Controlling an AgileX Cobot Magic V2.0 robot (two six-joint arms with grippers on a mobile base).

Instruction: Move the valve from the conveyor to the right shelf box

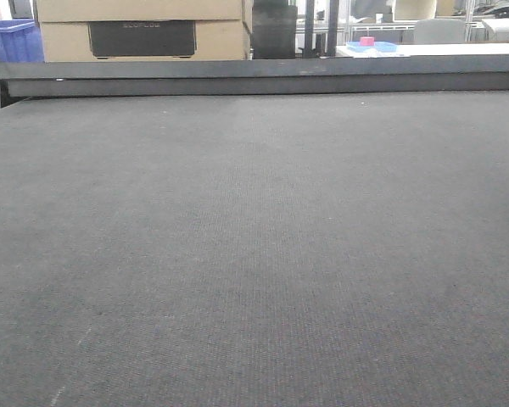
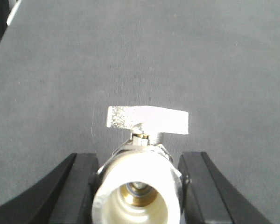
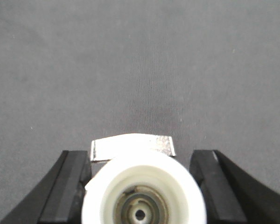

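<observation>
The conveyor [image 1: 254,254] is a wide dark grey woven belt filling the front view, with a dark rail [image 1: 254,80] along its far edge. No gripper shows in that view. In the left wrist view my left gripper [image 2: 138,186] is shut on a valve [image 2: 137,200], whose white-taped open end faces the camera and whose silver handle [image 2: 148,119] points away. In the right wrist view my right gripper [image 3: 142,186] is shut on a second valve [image 3: 143,191], with its silver handle [image 3: 133,145] just above the white end. Grey belt lies under both. The right shelf box is out of view.
Beyond the rail stand a cardboard box [image 1: 144,30] and a blue crate [image 1: 13,41] at the back left. At the back right, a white table holds a blue tray with a pink object [image 1: 369,42].
</observation>
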